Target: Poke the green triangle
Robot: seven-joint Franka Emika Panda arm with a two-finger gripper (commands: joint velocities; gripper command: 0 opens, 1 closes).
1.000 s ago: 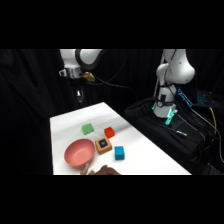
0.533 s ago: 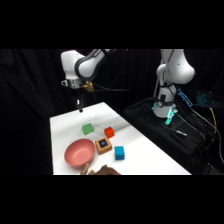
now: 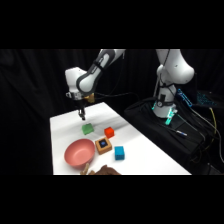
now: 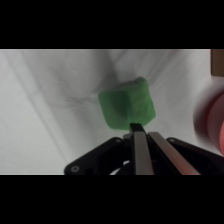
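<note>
The green triangle (image 3: 88, 129) is bright green on a white tabletop (image 3: 145, 155). Near it are a red cube (image 3: 109, 132), a teal-blue cube (image 3: 119, 153) and a pink bowl (image 3: 79, 153). The arm (image 3: 82, 82) is white, its hand (image 3: 82, 116) black.

Robot lab / test bench, not a home or shop.

Black cloth hangs all round as backdrop (image 3: 30, 85), w/ a plain white table (image 3: 150, 160) set in front as the work surface. White robot arm (image 3: 92, 75) reaches over it; its base (image 3: 167, 95) is mounted beside the table on a dark draped stand, w/ cables (image 3: 200, 117) trailing off to the right. Props are small toy-like test objs: green block (image 3: 88, 129), red block (image 3: 109, 132), teal cube (image 3: 119, 153), pink bowl (image 3: 79, 153). No furniture, no household stuff, just rig + props.
</note>
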